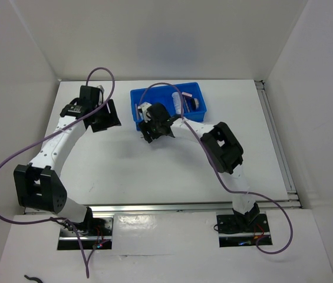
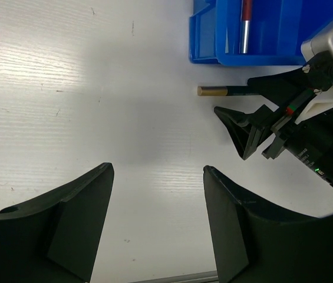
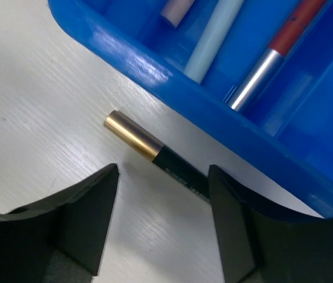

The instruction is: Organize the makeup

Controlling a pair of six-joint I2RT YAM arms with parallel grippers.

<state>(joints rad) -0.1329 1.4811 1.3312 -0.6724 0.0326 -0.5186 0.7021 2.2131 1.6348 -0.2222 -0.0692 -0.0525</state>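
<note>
A dark pencil with a gold cap [image 3: 154, 150] lies on the white table just outside the front wall of the blue tray [image 3: 154, 65]. My right gripper [image 3: 163, 171] is open and hovers right over it, fingers on either side, not touching. It shows the same in the left wrist view: pencil [image 2: 225, 91], right gripper [image 2: 232, 97]. In the tray lie a pink pencil [image 3: 178, 9], a pale blue pencil [image 3: 213, 41] and a red-and-silver pencil [image 3: 272, 53]. My left gripper [image 2: 157, 168] is open and empty over bare table, left of the tray.
From above, the blue tray [image 1: 134, 103] stands at the back centre, with a clear-white tube [image 1: 178, 101] in it. The right gripper [image 1: 150, 134] is at its front left corner, the left gripper [image 1: 106, 118] a little further left. Purple cables loop over both arms.
</note>
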